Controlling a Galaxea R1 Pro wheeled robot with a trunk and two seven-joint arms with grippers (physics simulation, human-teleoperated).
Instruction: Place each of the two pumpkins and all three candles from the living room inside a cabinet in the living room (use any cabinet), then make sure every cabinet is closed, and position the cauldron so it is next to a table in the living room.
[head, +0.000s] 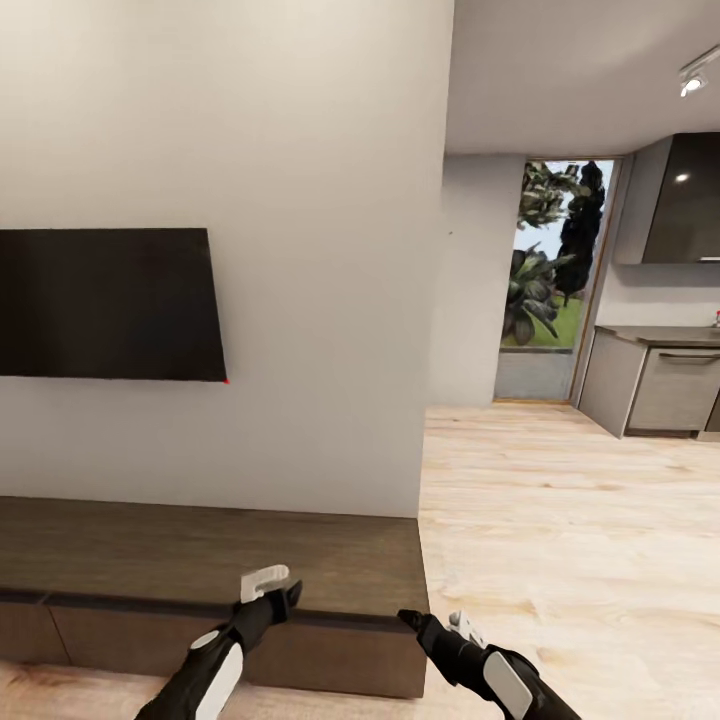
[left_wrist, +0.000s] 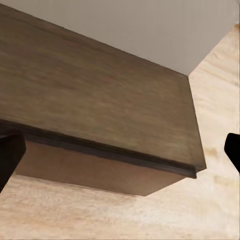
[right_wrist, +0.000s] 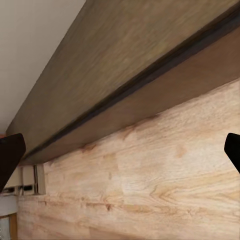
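Observation:
The long low dark-brown cabinet (head: 210, 560) runs along the white wall under the black TV (head: 105, 305), with its drawer fronts flush and shut. My left gripper (head: 275, 592) hovers over the cabinet's front edge near its right end. It is open, with its dark fingers (left_wrist: 10, 155) spread wide and nothing between them. My right gripper (head: 415, 620) hangs just off the cabinet's right corner, above the floor. It is also open and empty, with its fingertips (right_wrist: 10, 157) at the sides of the right wrist view. The pumpkins, candles and cauldron are out of view.
Light wood floor (head: 560, 540) stretches to the right of the cabinet toward a glass door (head: 550, 270). Grey kitchen cabinets (head: 660, 385) with a counter stand at the far right. The cabinet's top (left_wrist: 100, 90) is bare.

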